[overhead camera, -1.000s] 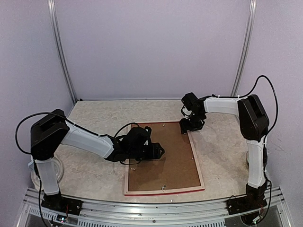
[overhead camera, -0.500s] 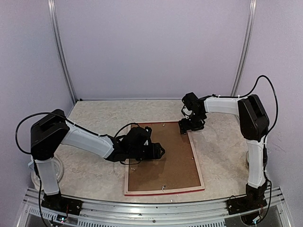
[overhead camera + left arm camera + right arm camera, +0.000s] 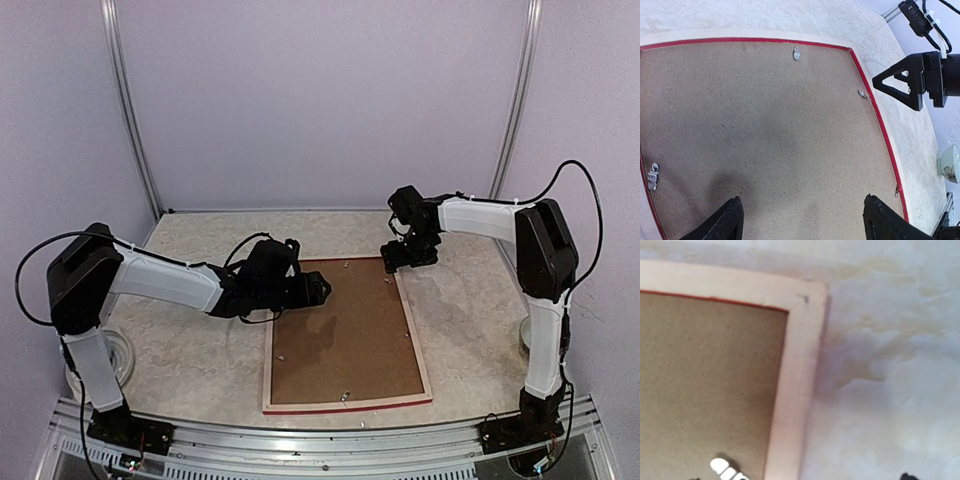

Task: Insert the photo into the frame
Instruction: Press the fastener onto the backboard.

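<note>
Plainly, the frame [image 3: 300,408] is laid flat and back-up on the table [image 3: 200,360], from the middle of the surface down toward 6 o'clock in the top view, with 12 o'clock taken as the far wall. Its pale wood bars [image 3: 887,145] are seen all round, with a thin red line along their inner edge and red along the near outer edge. The opening is filled by a brown backing board [image 3: 340,335], which is set inside the bars and covers whatever is beneath it. Small metal clips [image 3: 796,53] are seen at the board's rim, one at the top, one on the left and two on the right in the left wrist view.

The left tool [image 3: 318,290] is held above the board at the frame's 10 o'clock corner. Its jaws are spread wide: the two dark fingers [image 3: 727,222] are seen at opposite lower corners of its own view, with only bare board [image 3: 765,125] between them, and nothing is held.

The right tool [image 3: 398,262] is placed at the frame's 1 o'clock corner. In its own view the mitred corner of the bar [image 3: 795,380] is seen below it, with marbled table beside it. Only the tips show at the lower edge, far apart, so the jaws are taken as wide, and nothing is gripped.
</note>
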Controlling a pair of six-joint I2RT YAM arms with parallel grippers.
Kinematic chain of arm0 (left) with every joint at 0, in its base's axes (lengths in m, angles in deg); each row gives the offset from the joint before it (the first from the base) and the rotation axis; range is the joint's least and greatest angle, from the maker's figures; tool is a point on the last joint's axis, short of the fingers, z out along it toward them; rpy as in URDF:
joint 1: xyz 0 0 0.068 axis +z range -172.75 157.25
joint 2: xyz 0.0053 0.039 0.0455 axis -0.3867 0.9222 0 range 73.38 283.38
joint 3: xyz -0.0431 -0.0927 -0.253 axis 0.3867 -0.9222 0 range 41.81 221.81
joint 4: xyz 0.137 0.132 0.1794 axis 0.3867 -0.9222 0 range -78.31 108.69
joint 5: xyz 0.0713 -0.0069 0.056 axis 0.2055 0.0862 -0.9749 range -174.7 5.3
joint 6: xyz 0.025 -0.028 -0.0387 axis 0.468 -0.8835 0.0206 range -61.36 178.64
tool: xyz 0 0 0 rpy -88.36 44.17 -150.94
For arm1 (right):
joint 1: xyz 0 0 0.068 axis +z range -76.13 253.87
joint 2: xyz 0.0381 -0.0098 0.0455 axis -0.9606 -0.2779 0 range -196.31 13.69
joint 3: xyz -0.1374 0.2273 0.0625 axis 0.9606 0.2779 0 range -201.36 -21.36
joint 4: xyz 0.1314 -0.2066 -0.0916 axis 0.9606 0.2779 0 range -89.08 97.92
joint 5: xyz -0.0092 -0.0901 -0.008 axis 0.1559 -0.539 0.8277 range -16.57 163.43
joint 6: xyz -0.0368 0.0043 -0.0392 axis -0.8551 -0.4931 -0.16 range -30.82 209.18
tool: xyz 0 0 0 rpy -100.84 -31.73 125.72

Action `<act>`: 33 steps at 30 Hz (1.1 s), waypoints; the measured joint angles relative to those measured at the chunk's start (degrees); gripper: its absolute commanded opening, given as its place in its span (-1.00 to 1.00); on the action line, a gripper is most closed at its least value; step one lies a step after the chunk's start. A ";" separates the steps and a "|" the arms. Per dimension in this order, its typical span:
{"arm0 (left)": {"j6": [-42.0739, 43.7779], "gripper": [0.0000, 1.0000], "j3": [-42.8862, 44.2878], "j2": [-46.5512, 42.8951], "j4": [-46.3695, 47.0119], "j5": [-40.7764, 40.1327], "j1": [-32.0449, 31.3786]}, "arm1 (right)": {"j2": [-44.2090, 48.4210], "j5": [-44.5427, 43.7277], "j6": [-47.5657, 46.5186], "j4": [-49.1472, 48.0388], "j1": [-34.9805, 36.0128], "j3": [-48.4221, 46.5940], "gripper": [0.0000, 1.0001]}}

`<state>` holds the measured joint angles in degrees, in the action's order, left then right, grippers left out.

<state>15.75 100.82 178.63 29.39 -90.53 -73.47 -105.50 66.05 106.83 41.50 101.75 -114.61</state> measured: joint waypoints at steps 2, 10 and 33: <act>0.92 0.68 0.79 0.02 -0.39 0.04 0.90 | 0.09 -0.70 0.00 0.07 -0.02 0.00 0.73; 3.87 0.68 7.52 2.84 -1.51 1.49 2.80 | 0.09 -1.51 0.26 0.35 -0.02 -0.02 0.64; 4.85 0.68 9.29 11.02 -2.29 4.31 3.89 | -1.90 0.28 1.22 0.28 0.09 -1.55 0.45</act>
<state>20.60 110.11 189.64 27.09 -86.22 -69.58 -107.41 66.34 108.06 41.78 101.83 -116.17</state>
